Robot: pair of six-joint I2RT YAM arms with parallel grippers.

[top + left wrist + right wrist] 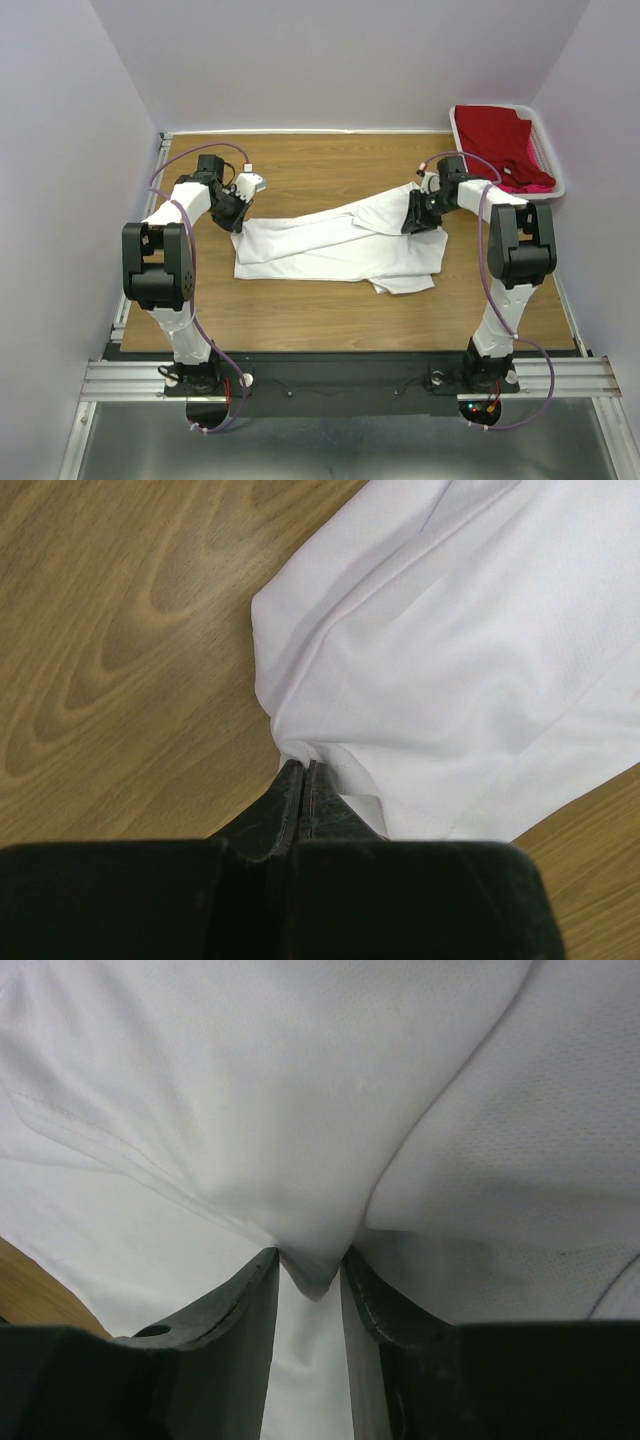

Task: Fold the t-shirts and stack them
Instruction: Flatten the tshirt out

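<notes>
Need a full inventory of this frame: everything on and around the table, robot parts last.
plain white cotton t-shirt: 1, white, lying crumpled across the middle of the table
deep red t-shirt: 1, red, heaped in the basket
bright pink t-shirt: 1, pink, in the basket at its near right side, against the red one
white plastic basket: 1, white, far right corner of the table
wooden table: 1, brown wood grain, under everything
left gripper: 1, black, shut on the white shirt's left edge
right gripper: 1, black, closing on a pucker of the white shirt at its right end
</notes>
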